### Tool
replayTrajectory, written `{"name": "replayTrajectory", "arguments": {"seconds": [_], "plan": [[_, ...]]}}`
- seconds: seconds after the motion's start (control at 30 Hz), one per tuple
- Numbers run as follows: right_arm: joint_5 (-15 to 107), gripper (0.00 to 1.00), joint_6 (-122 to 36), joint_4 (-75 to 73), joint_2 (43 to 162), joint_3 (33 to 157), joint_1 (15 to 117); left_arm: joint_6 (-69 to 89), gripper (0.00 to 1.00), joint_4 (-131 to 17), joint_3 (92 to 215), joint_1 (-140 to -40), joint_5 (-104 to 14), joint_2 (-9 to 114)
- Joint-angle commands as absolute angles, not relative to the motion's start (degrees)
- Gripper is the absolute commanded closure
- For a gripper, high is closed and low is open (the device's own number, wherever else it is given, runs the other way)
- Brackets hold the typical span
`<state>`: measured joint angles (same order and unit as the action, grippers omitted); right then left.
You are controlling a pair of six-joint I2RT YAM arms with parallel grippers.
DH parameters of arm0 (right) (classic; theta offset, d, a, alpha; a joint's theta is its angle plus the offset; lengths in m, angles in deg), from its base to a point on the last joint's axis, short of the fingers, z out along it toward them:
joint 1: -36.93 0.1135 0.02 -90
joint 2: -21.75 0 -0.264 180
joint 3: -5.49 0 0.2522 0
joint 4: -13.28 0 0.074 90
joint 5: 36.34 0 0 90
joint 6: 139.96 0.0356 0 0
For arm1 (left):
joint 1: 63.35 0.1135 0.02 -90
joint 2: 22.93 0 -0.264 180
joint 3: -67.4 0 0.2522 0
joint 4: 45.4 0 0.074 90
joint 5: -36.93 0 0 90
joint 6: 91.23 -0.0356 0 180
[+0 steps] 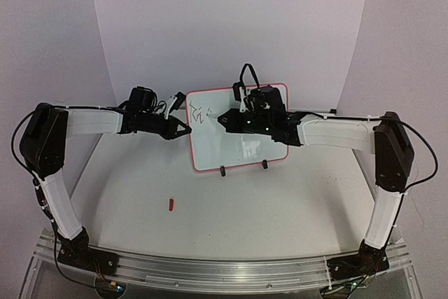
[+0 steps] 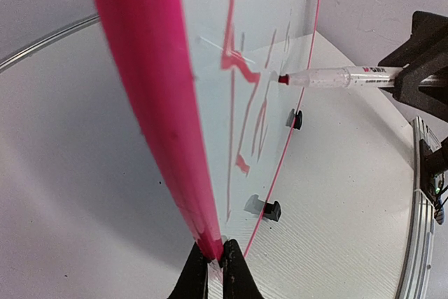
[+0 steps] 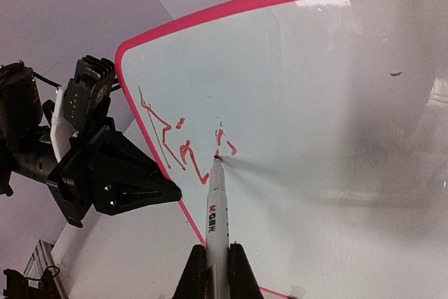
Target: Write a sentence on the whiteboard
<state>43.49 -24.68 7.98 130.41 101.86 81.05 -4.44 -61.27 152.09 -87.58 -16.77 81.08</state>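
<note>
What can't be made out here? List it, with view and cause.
- Top view: the red writing is too small to read; the left wrist view sees it too obliquely.
- Top view: the right gripper covers the upper right of the whiteboard.
- Top view: the small red object on the table is too small to identify.

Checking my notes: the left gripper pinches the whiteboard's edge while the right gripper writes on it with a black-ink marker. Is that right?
Only the ink is wrong: red, not black. The right wrist view shows red strokes on the whiteboard at the tip of the marker. The left gripper does pinch the edge; the right gripper holds the marker.
</note>
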Motion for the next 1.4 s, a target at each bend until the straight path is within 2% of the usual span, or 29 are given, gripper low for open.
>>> {"name": "replayTrajectory", "arguments": {"seconds": [0.0,0.7,1.37], "plan": [[43.7,1.00,-24.1,7.7,131.5,103.1,80.9,-7.8,1.00,-63.9,153.7,-87.8,-21.1,81.3],[49.3,1.00,-24.6,6.9,126.8,97.7,80.9,-7.9,1.00,-63.9,153.7,-87.8,-21.1,81.2],[43.5,1.00,-25.9,6.6,131.3,102.7,82.3,-7.8,1.00,-64.0,153.9,-87.8,-21.0,81.1]]}}
